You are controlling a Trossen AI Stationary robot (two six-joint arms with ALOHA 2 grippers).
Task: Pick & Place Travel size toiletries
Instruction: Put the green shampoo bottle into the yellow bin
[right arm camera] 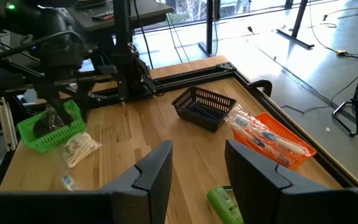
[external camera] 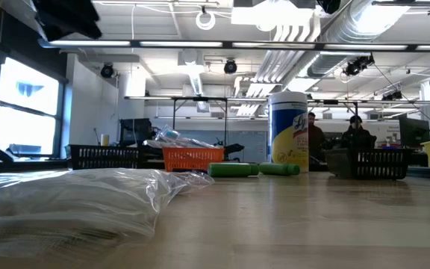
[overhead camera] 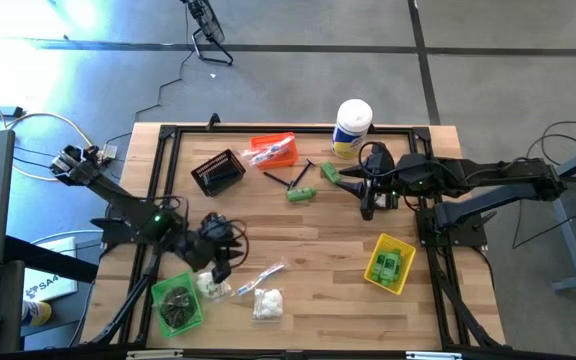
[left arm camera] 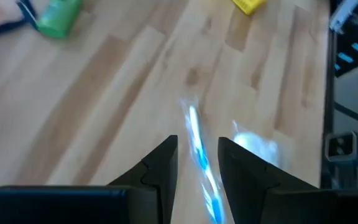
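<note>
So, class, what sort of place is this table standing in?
Probably an open-plan lab or workshop: exposed ceiling ducts, grey concrete floor with trailing cables, and people seated at desks behind the light wooden slatted table.

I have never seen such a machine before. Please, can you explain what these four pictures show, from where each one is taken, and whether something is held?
It is a robot with two dark arms working at a wooden table. One picture looks down from above, one looks level across the tabletop, and two come from cameras on the arms' wrists. On the table are an orange bin, a black bin, a green bin, a yellow bin, a white canister, a bag of white puffs and green bottles. The left gripper is well above a clear packet; it holds nothing. The right gripper is open and empty, high above the table.
</note>
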